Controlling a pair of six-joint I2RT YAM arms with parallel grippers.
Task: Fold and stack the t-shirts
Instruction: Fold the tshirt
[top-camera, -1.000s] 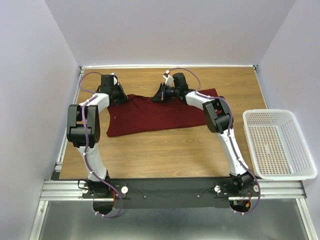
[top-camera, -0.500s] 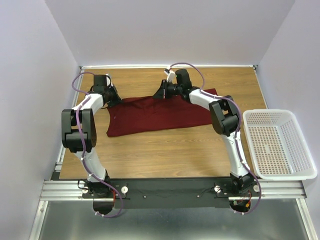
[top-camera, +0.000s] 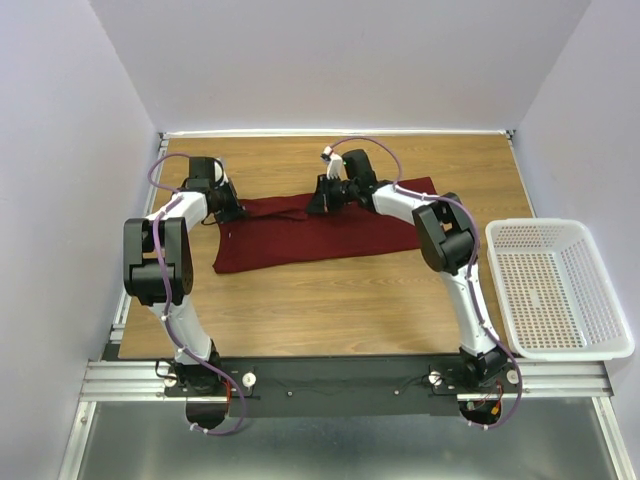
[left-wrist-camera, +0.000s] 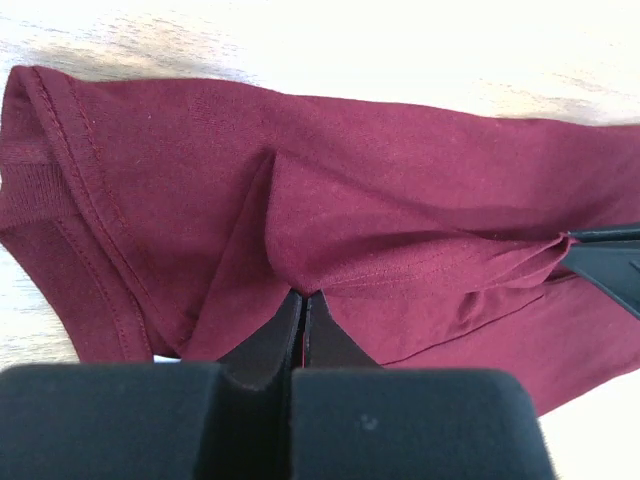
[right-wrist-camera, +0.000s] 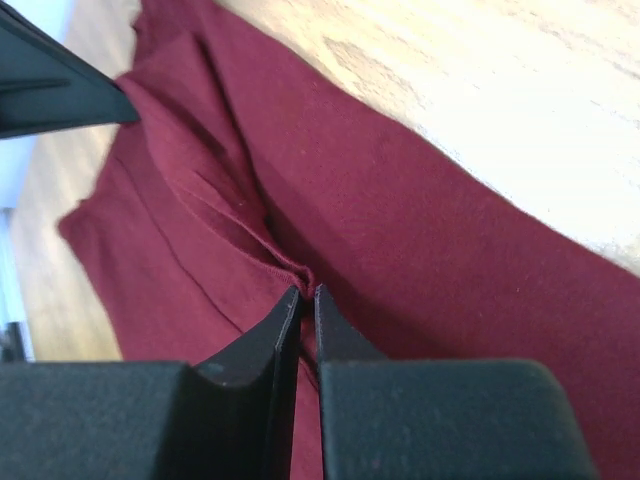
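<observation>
One t-shirt (top-camera: 300, 235) on wood table (top-camera: 330, 300) (lilac walls (top-camera: 340, 60))

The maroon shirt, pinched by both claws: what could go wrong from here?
The left gripper and right gripper each grip only a small pucker of the t-shirt at their fingertips, so it may slip free when pulled. The cloth between them is creased, so a fold might come out crooked.

This is a robotics lab test cell: a wood-grain surface (top-camera: 330, 300) is boxed in by plain pale walls (top-camera: 340, 60) at 9, 12 and 3 o'clock. At 6 o'clock, the cabled left arm (top-camera: 160, 262) and right arm (top-camera: 447, 235) are bolted to an aluminium rail (top-camera: 125, 378).
</observation>
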